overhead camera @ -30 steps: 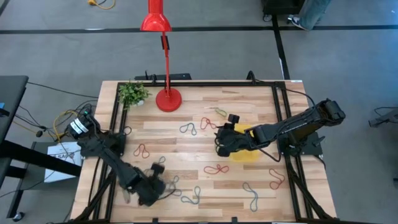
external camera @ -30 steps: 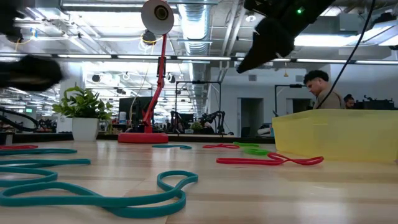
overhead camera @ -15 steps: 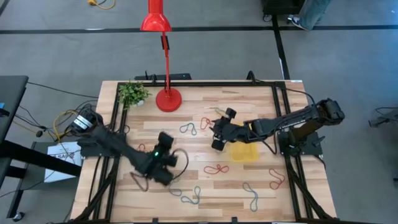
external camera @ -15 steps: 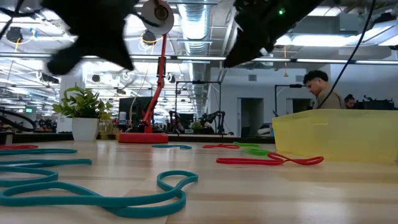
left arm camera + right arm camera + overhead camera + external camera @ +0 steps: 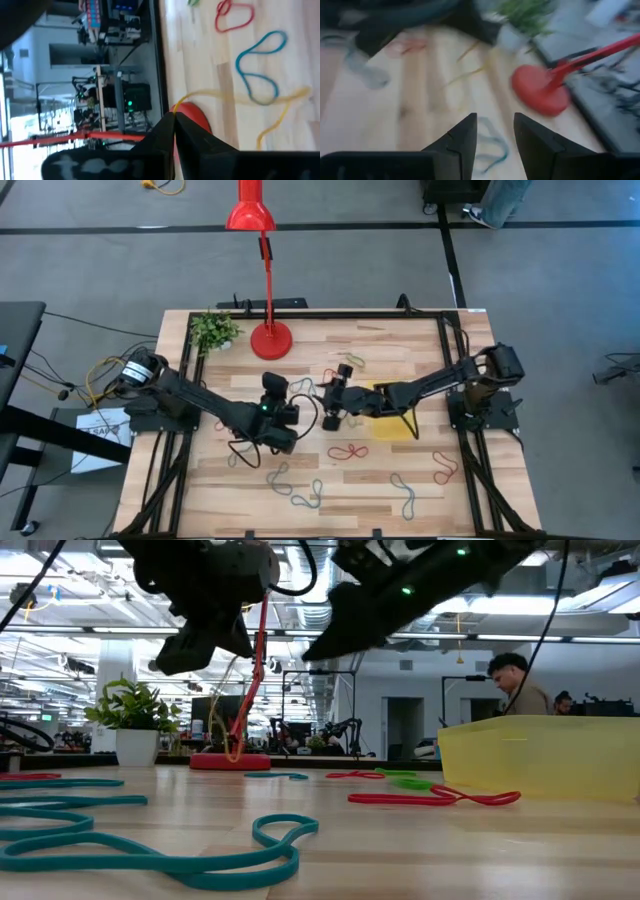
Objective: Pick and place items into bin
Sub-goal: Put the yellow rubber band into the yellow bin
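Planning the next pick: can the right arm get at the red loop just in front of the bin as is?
Probably yes. The right end effector is open and holds nothing, the red loop lies uncovered nearby on the table, beside the bin.

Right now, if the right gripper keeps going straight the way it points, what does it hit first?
Probably the blue loop lying just ahead of the open right gripper. Farther along that line stands the red lamp base. Depth is unclear.

Grey floor point(image 5: 560, 270) all around the light wood surface point(image 5: 420, 470). Red lamp point(image 5: 262, 270) at 12 o'clock, potted plant point(image 5: 213, 330) at 11. Low view: open ceiling with strip lights point(image 5: 560, 637), person point(image 5: 520, 685) at 3.
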